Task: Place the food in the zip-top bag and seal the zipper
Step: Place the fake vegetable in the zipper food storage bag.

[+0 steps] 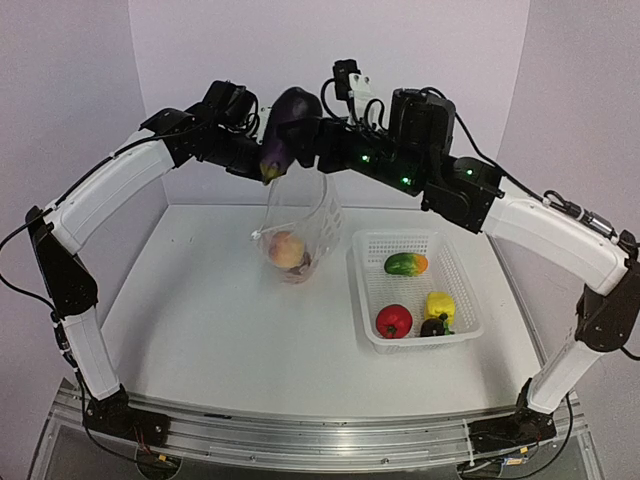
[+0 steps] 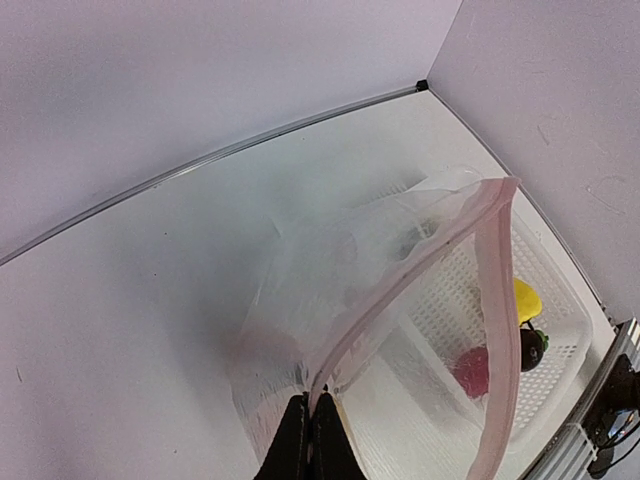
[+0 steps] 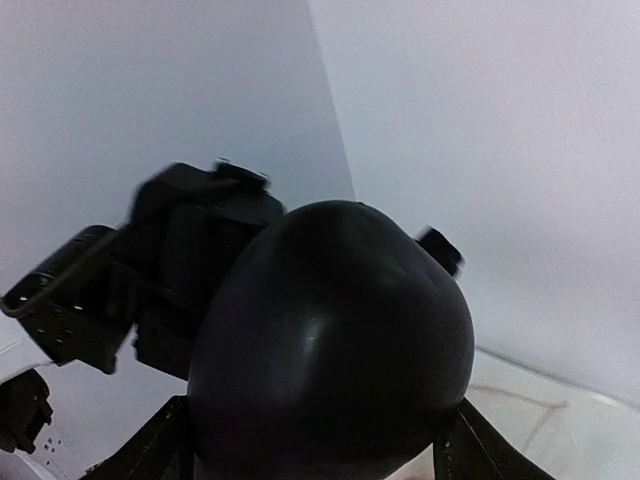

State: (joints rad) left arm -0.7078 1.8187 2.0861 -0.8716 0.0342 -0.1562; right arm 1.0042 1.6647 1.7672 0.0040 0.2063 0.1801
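Left gripper (image 2: pixel 309 425): clenched tight on the mouth edge of the bag (image 1: pixel 305 225), bottom centre of my left wrist view. The pinkish zipper (image 2: pixel 497 300) runs up from my fingers and loops down the right side of that frame, so the mouth gapes open.

Top view: I hold the bag high at upper centre. It hangs down to the table (image 1: pixel 200 300), with its bottom resting there just left of the basket (image 1: pixel 400 234). A peach (image 1: pixel 287 248) sits low inside the bag. Something darker lies beside it, and I cannot tell what.

Right gripper (image 3: pixel 318 455): jaws spread wide and grasping the eggplant (image 1: pixel 288 122). In my right wrist view it fills the centre, with one finger (image 3: pixel 150 450) showing at each lower corner. From above, the eggplant is at top centre, tilted with its stem end down and to the left, directly over the bag's mouth and close to my left gripper. It is not yet inside.

In the basket, right of centre: mango (image 1: pixel 405 263) at the far end, pomegranate (image 1: pixel 394 321) at near left, yellow pepper (image 1: pixel 440 305) at near right and mangosteen (image 1: pixel 434 326) touching the pepper.
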